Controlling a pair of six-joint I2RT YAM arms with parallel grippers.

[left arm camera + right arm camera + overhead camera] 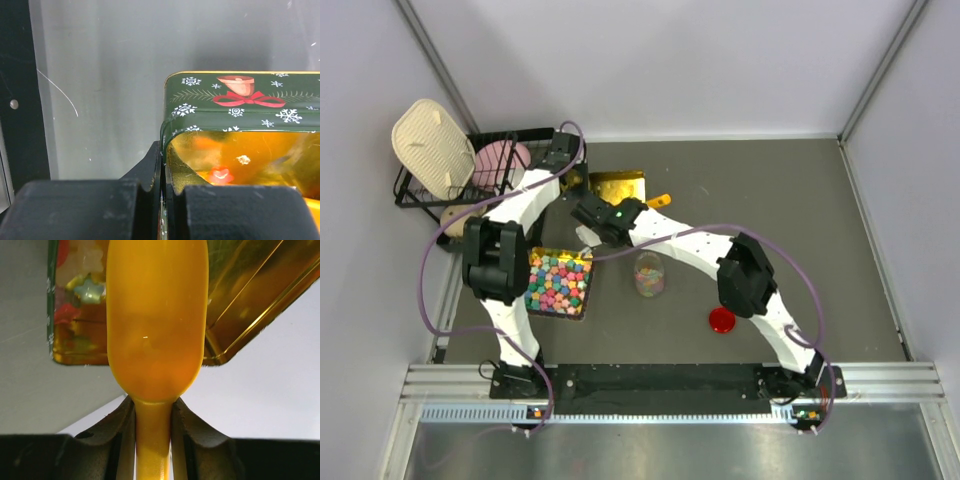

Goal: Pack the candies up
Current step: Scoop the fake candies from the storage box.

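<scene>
A green Christmas tin (pixel 240 102) with a gold inside (pixel 620 186) stands at the back of the table. Tiny candies (pixel 82 282), pale star shapes and red pieces, lie in it; a red one (pixel 220 175) also shows in the left wrist view. My left gripper (pixel 163 161) is shut on the tin's side wall, one finger outside and one inside (pixel 570 170). My right gripper (pixel 152 407) is shut on the handle of an orange spoon (pixel 155 315), whose bowl hangs over the tin. A clear jar (pixel 649 275) holding small candies stands in front.
A gold tray (pixel 588 300) of larger, bold-coloured candies sits by the left arm. A red lid (pixel 721 320) lies right of the jar. A black dish rack (pixel 430 195) with plates stands at the back left. An orange piece (pixel 660 200) shows right of the tin.
</scene>
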